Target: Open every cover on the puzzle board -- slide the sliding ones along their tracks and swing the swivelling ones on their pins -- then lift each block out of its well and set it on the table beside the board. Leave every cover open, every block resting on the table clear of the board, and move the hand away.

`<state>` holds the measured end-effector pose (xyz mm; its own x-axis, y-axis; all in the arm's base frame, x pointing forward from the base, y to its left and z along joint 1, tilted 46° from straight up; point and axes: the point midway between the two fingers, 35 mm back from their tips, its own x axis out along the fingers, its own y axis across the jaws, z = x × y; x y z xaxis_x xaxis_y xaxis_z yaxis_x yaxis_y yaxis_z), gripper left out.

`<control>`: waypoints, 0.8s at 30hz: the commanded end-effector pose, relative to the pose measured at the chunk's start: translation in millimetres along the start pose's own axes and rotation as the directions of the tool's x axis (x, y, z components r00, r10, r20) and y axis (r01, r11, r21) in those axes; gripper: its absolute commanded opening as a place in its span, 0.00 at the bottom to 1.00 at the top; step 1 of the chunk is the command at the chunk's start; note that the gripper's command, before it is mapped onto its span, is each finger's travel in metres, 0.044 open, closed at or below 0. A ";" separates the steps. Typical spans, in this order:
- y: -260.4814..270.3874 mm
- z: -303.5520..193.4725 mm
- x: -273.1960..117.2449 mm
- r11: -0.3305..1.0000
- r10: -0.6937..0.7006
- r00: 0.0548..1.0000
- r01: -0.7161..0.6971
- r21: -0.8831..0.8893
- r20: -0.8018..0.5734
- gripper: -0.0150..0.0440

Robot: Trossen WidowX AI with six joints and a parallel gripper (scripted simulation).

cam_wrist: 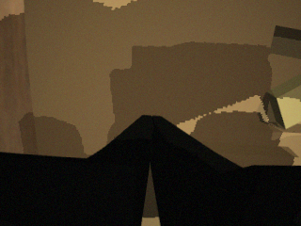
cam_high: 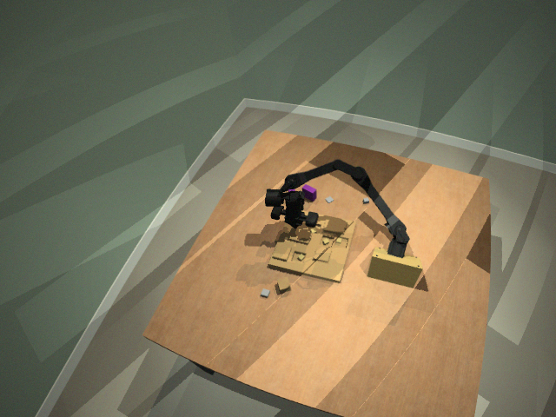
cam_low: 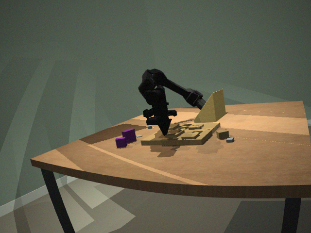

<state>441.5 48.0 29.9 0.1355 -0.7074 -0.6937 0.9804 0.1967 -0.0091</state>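
The tan puzzle board [cam_high: 323, 274] [cam_low: 185, 143] lies on the table. Tan covers show on it, one cover [cam_high: 281, 254] at its left corner and another cover [cam_high: 321, 254] near the middle, beside uncovered wells. A small yellow block [cam_high: 301, 257] shows in one well, and another yellow block [cam_high: 326, 241] in a well farther back. My gripper [cam_high: 294, 226] [cam_low: 164, 135] [cam_wrist: 150, 124] is shut with nothing between the fingertips. It points down low over the board's far-left part, which is in shadow. Whether the tips touch the board or a cover cannot be told.
A large purple block [cam_high: 309, 193] [cam_low: 129, 136] and a smaller purple block [cam_low: 121, 142] stand beyond the board. A tan block [cam_high: 282, 286] [cam_low: 222, 134] and a grey piece [cam_high: 265, 293] [cam_low: 230, 140] lie beside it. The wedge-shaped base [cam_high: 393, 270] [cam_low: 213, 108] stands to the right.
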 end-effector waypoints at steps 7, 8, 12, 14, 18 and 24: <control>1.5 -1.8 -12.3 1.000 0.001 1.000 -0.001 0.002 -0.005 0.25; 1.5 -1.8 -13.6 1.000 0.001 1.000 -0.001 0.002 -0.005 0.25; 1.8 -2.1 -18.8 1.000 0.001 1.000 -0.001 0.002 -0.005 0.25; 1.9 -2.2 -21.4 1.000 0.001 1.000 -0.001 0.002 -0.005 0.25; 2.0 -2.5 -26.6 1.000 0.001 1.000 -0.001 0.002 -0.006 0.25; 2.0 -2.8 -34.5 1.000 0.001 1.000 -0.001 0.002 -0.006 0.25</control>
<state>439.0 71.8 50.2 0.1366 -0.7056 -0.6953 0.9802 0.1979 -0.0083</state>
